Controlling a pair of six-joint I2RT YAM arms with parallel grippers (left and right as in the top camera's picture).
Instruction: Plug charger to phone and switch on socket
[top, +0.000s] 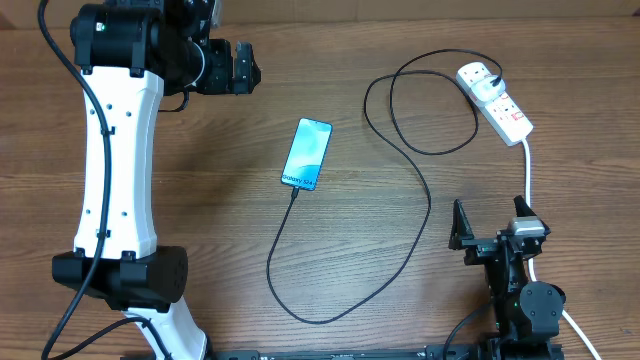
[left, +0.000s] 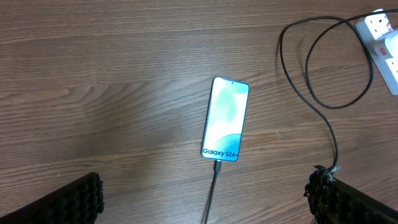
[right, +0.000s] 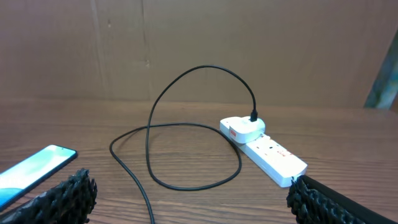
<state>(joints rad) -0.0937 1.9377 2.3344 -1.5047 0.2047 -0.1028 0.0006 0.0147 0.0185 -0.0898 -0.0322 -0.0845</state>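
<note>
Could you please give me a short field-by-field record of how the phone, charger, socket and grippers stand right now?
Phone: slim smartphone with light blue screen, flat on wooden table, screen up.
Charger: thin black cable, tip at phone's bottom edge, other end at white plug on strip.
Socket: white plastic extension strip; switch state unclear.
Left gripper: open, empty.
Right gripper: open, empty.

Phone (top: 306, 154) face-up mid-table, screen lit; charger (top: 430, 208) tip in its bottom edge, black cable looping to white socket (top: 497, 102).
</note>
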